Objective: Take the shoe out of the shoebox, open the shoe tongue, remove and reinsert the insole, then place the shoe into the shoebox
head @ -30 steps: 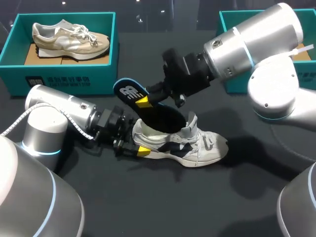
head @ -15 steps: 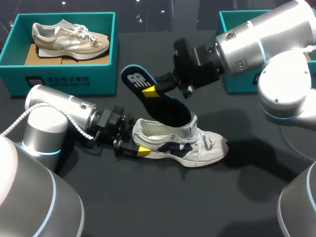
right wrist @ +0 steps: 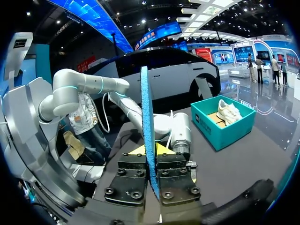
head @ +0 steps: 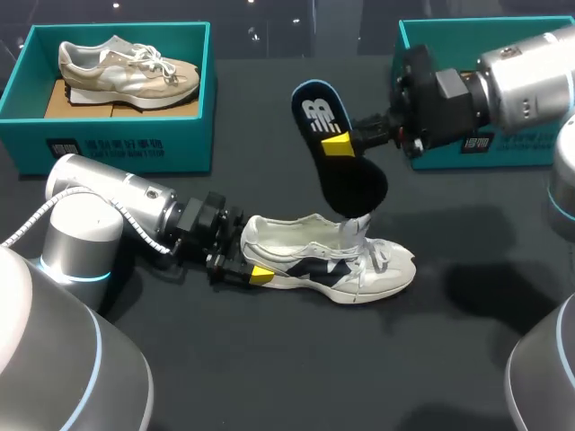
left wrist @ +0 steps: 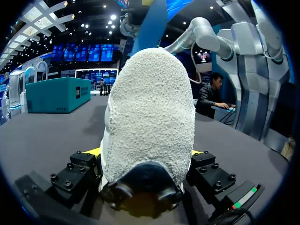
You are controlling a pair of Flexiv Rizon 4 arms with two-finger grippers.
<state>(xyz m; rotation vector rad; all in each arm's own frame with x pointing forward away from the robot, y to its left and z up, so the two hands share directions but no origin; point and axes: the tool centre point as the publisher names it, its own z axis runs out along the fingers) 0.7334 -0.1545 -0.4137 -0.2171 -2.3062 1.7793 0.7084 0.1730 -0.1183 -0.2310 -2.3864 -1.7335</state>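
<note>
The white shoe (head: 332,269) stands on its sole near the middle of the dark worktop (head: 296,377), with its toe toward the right edge and its heel toward the left edge. The left arm (head: 117,211) comes in low from the left edge. Its jaws are closed on the shoe's heel, and in the left wrist view the heel (left wrist: 150,117) fills the space between the two fingers, with a yellow tip at each side.

The right arm (head: 512,81) comes in from the far right. Its jaws grip the insole (head: 346,175) and hold it above the shoe, tilted with the heel end up. The insole's lower end hangs just over the tongue; I cannot tell whether they touch. In the right wrist view the insole (right wrist: 147,140) shows edge-on, blue, pinched between the fingers.

A teal shoebox (head: 117,144) sits at the far left corner with a beige shoe (head: 126,67) inside. A second teal box (head: 512,148) sits at the far right corner, partly hidden by the right arm.
</note>
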